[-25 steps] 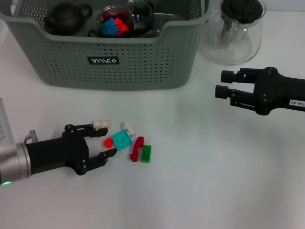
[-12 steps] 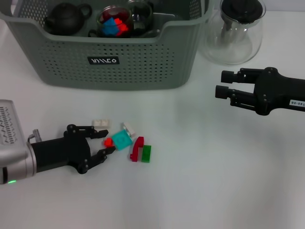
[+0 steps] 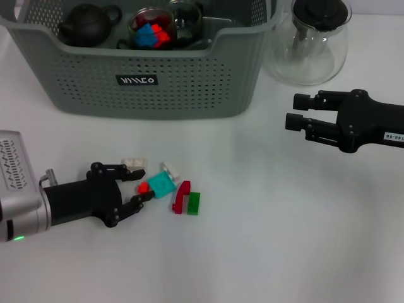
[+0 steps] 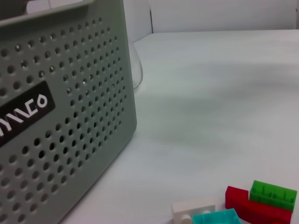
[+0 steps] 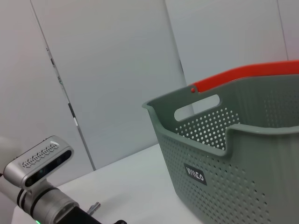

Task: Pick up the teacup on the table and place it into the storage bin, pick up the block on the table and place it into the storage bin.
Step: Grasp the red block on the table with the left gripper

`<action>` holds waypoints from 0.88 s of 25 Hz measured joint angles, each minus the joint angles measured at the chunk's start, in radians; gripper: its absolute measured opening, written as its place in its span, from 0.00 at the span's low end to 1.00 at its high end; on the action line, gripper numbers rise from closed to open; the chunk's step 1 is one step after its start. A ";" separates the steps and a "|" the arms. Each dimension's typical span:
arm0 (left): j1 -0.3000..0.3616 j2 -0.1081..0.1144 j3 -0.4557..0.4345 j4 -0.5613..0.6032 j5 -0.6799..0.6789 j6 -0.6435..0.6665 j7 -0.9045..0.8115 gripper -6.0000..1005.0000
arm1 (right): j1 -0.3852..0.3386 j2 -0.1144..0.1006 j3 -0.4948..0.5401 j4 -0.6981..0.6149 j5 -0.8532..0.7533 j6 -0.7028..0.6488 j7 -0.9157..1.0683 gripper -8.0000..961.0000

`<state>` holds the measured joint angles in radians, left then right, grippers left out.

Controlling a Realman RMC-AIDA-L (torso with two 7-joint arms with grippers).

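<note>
The left gripper [image 3: 140, 184], fingers spread, brackets the small red block [image 3: 144, 187] in front of the storage bin [image 3: 189, 88]. The right gripper [image 3: 294, 111] hovers right of the bin, fingers parted, holding nothing.

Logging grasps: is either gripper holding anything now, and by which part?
Nothing is held. The left gripper has open jaws around the small red block without closing. The right gripper hangs open near the round glass carafe.

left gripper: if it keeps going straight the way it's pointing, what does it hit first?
Probably the small red block, lying just ahead between the open fingers of the left gripper. The teal block sits right behind it. Height above the table is unclear, so contact isn't certain.
</note>
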<state>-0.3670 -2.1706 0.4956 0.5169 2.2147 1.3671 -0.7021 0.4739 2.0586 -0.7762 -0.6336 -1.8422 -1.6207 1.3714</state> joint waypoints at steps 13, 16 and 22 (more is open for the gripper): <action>0.030 0.003 -0.023 0.038 0.000 0.059 0.001 0.41 | -0.003 -0.005 0.000 0.000 0.000 -0.002 0.000 0.53; 0.036 0.003 -0.052 0.045 0.000 0.061 0.002 0.41 | -0.003 -0.005 0.000 0.000 0.000 0.000 0.000 0.53; 0.032 0.002 -0.076 0.044 0.000 0.040 0.006 0.41 | -0.003 -0.003 0.000 0.000 0.000 0.000 0.000 0.53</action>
<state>-0.3346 -2.1683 0.4199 0.5606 2.2151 1.4074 -0.6963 0.4710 2.0554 -0.7762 -0.6336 -1.8423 -1.6210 1.3714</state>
